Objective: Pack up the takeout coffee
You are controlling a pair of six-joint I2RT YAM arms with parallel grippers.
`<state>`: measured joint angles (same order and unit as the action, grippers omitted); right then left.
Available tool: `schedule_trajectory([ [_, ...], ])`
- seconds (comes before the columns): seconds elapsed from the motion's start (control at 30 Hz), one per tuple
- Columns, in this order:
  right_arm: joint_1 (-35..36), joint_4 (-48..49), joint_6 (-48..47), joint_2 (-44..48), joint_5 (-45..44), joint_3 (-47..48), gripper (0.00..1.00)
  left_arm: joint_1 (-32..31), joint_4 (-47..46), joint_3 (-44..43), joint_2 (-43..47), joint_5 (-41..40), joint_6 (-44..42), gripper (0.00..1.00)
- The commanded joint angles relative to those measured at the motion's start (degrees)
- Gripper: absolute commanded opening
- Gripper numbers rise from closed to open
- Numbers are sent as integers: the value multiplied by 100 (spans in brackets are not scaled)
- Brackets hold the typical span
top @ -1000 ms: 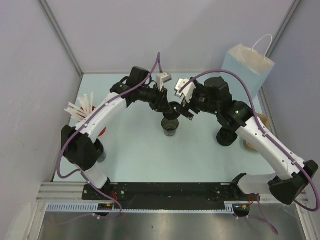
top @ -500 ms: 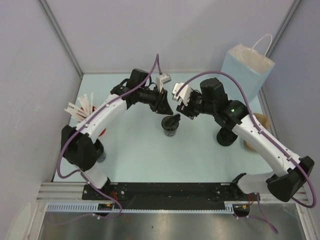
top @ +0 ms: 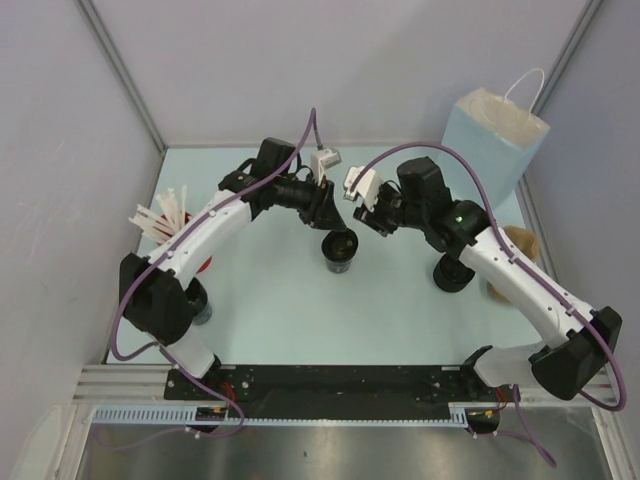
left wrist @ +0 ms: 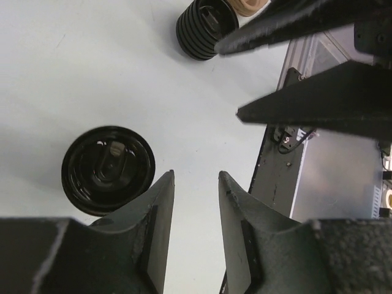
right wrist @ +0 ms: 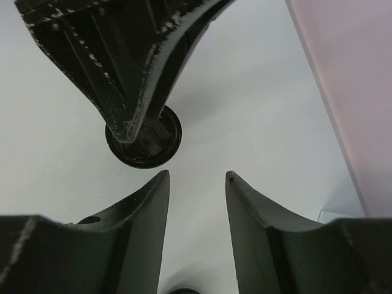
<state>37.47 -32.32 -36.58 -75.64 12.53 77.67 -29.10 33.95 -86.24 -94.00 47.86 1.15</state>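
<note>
The takeout coffee [top: 340,250], a short black cup with a black sip lid, stands upright in the middle of the pale table. It shows from above in the left wrist view [left wrist: 108,169] and, partly hidden behind the left fingers, in the right wrist view [right wrist: 147,139]. My left gripper [top: 328,212] hovers just behind and left of it, open and empty [left wrist: 196,177]. My right gripper [top: 380,222] hovers behind and right of it, open and empty [right wrist: 197,176]. The pale-blue paper bag [top: 495,135] stands at the back right.
A red cup of white straws [top: 165,218] stands at the left. A black ribbed round object [top: 452,272] sits right of the cup, also in the left wrist view [left wrist: 205,27]. The brown pulp carrier [top: 522,245] lies beside it. Grey walls close in both sides.
The left gripper has hardly moved, the right one moving down a little. The cup now stands alone with its lid flat.
</note>
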Motion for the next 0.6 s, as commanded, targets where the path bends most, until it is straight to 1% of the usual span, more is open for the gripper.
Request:
schedule_trajectory([
  [0.0, -284, 278, 203, 338, 248, 29, 46, 19, 155, -323, 154, -188, -386, 42],
  [0.1, -583, 261, 317, 453, 477, 29, 48, -8, 321, -463, 92, -434, -693, 44],
  [0.17, -933, 208, 405, 514, 783, 29, 50, -148, 567, -534, 39, -847, -966, 48],
  [0.2, -1074, 182, 467, 558, 916, 29, 51, -218, 638, -508, 31, -996, -1307, 50],
  [0.23, -1432, 156, 607, 576, 1057, 29, 54, -410, 656, -473, 39, -1459, -1441, 53],
  [0.3, -1759, 33, 722, 603, 1496, 29, 58, -639, 552, -202, 83, -1857, -1670, 57],
  [0.33, -1944, -2, 827, 620, 1628, 29, 60, -849, 499, -105, 92, -1981, -1705, 58],
  [0.37, -2224, -81, 880, 620, 1821, 29, 61, -965, 428, 53, 92, -2339, -1714, 59],
  [0.4, -2357, -125, 924, 629, 1884, 29, 63, -1070, 332, 98, 57, -2516, -1706, 61],
  [0.43, -2454, -169, 959, 629, 1928, 29, 63, -1254, 305, 116, 5, -2640, -1697, 61],
  [0.47, -2586, -266, 1012, 646, 1972, 29, 63, -1325, 296, 98, -48, -2867, -1636, 61],
  [0.57, -2710, -363, 1161, 699, 1928, 20, 64, -1493, 331, -50, -338, -3149, -1338, 63],
])
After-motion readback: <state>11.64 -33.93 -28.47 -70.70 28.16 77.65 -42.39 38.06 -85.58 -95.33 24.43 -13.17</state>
